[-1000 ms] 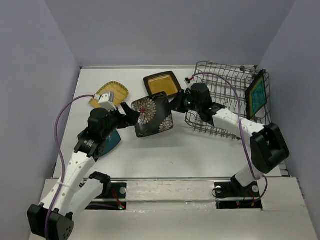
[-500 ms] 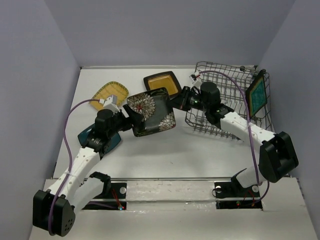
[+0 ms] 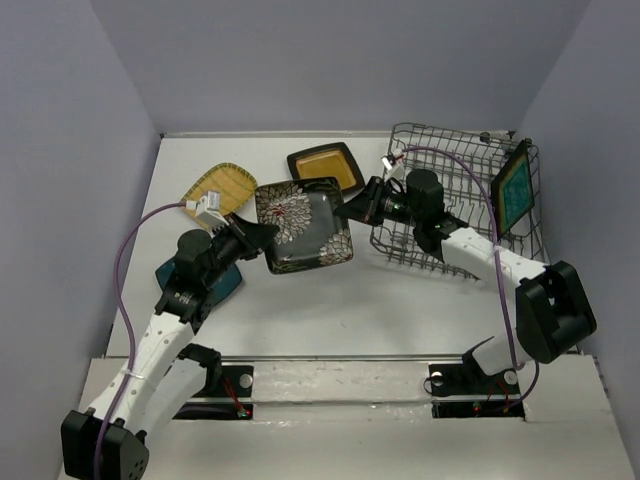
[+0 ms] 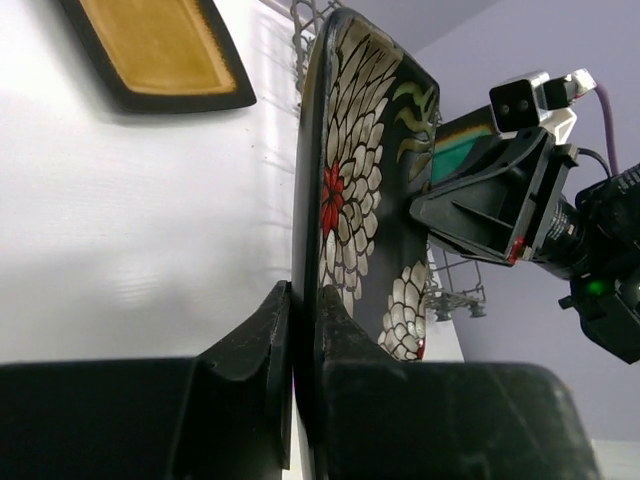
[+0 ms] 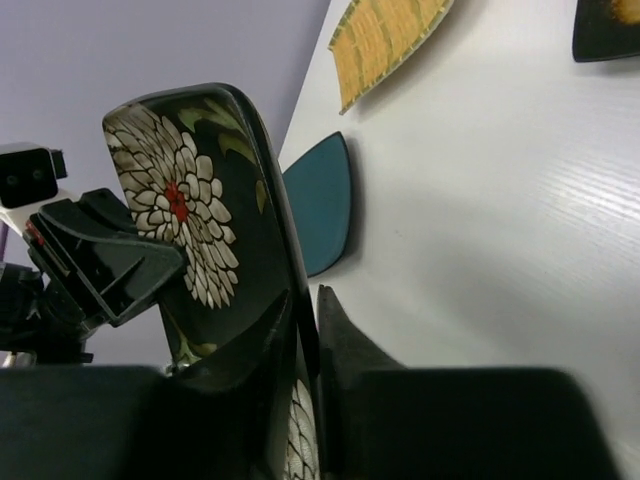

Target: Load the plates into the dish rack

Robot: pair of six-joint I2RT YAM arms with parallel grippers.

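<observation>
The black floral-patterned square plate [image 3: 303,228] hangs tilted over the white tabletop [image 3: 330,310], apparently clear of it, between the two arms and just left of the grey wire dish rack [image 3: 465,165]. With the left arm gripping it as the right gripper opens, the main risk is probably a pull in different directions: the glazed rim could slip out of one pinch, or the plate could twist and drop onto the tabletop near the amber square plate with the dark rim [image 3: 325,167]. If one side lets go before the other grip is firm, the plate may swing down on a single edge hold. A swing toward the rack could also knock its near wall, or the teal brown-rimmed plate [image 3: 515,190] standing at its far right end. The left end effector [image 4: 300,300] is closed to a narrow gap, clamping the plate's left rim between its fingers. The right end effector [image 5: 305,300] is starting to open at the opposite rim, one finger on each face
</observation>
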